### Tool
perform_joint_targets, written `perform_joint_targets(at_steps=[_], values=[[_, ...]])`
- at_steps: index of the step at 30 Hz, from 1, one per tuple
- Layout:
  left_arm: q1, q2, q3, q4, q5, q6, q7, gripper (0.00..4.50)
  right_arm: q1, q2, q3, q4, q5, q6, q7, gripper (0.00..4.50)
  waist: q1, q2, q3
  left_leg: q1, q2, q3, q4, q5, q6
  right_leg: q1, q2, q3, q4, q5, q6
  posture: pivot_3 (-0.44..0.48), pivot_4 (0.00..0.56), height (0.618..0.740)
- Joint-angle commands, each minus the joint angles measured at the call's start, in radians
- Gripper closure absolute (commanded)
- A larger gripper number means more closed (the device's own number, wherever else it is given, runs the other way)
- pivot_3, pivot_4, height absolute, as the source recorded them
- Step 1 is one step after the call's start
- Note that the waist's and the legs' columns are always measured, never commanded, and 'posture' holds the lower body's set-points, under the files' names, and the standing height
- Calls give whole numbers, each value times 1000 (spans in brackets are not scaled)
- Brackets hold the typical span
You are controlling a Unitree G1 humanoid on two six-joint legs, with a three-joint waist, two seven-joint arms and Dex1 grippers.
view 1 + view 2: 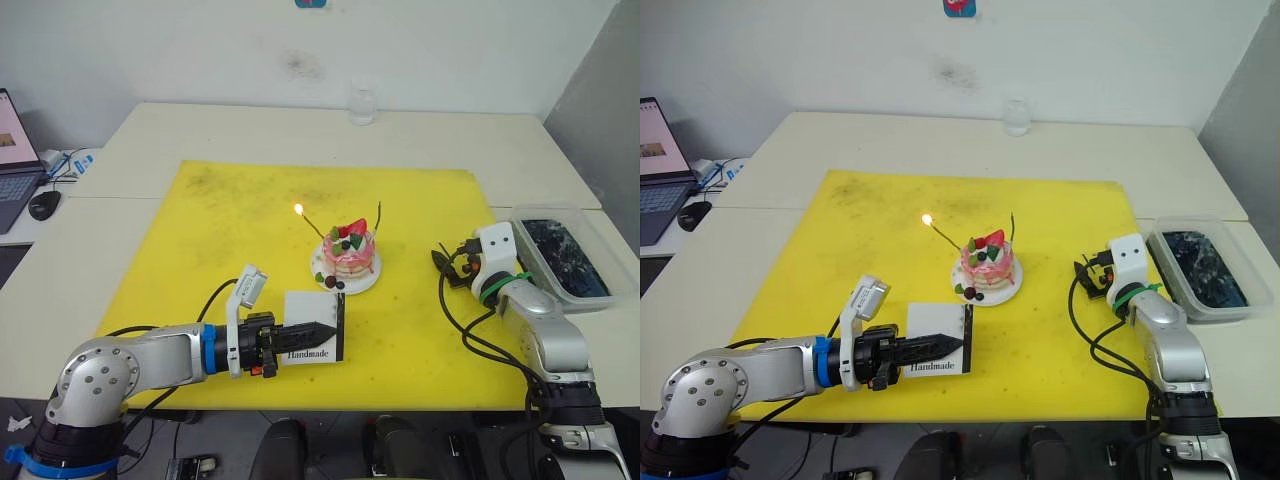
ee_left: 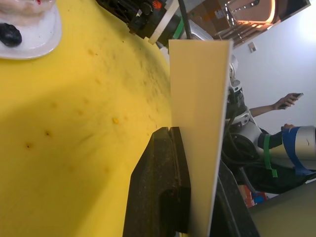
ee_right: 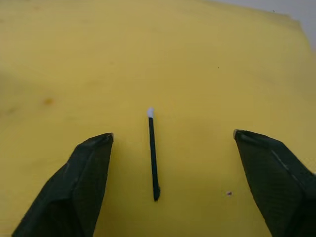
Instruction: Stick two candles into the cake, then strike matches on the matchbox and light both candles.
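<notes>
1. Left gripper [image 1: 322, 329] is clamped on the matchbox [image 1: 312, 345], one black finger on each flat face, holding it up on edge over the yellow mat [image 1: 200, 250] just in front of the cake plate. You can read "Handmade" on the face, and the black strip runs along the edge nearest the right arm.
2. Right gripper [image 3: 173, 143] is spread wide and holding nothing. It sits low over the mat with one match [image 3: 153, 155] lying flat between the fingers, pale tip pointing away from the wrist; neither finger is touching it.
3. The cake [image 1: 348, 250] sits on its white plate [image 1: 362, 283] around the middle of the mat, between the two arms.
4. Both candles [image 1: 312, 224] are stuck in the cake. The one on the robot's left has a small flame at the tip; the other one [image 1: 379, 216] looks unlit.
5. Further out: a clear tray [image 1: 575, 222] of dark stuff off the right edge of the mat, a glass [image 1: 361, 105] at the far side of the table [image 1: 250, 130], and a laptop [image 1: 12, 160] plus mouse [image 1: 44, 205] way off to the left.
</notes>
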Motion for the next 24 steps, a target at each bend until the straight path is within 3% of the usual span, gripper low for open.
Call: perform_joint_targets(at_steps=[1,8,9,17,24], values=[[-8,8,-1,-27,-21,-20,1,4500,-22,-1,0,-14,-7,10,-14,1643,0,0,0,0,0,0,0,0,0,0,0,0,0,0,0,0,150,740],[-6,-3,-8,-36,-12,-40,14,4500,-8,-9,35,-39,-10,22,12,4259,0,0,0,0,0,0,0,0,0,0,0,0,0,0,0,0,150,740],[-3,-2,-9,-39,-13,-43,15,4500,-6,-10,36,-47,-7,24,12,4472,0,0,0,0,0,0,0,0,0,0,0,0,0,0,0,0,150,740],[10,9,-12,-47,-16,-50,14,4500,-8,-32,13,-206,43,129,40,4472,0,0,0,0,0,0,0,0,0,0,0,0,0,0,0,0,150,740],[-22,9,-36,-22,-8,-45,0,4500,86,-73,-61,-583,177,422,41,4472,5,0,0,0,0,-1,0,0,0,0,0,-1,0,0,0,0,150,740]])
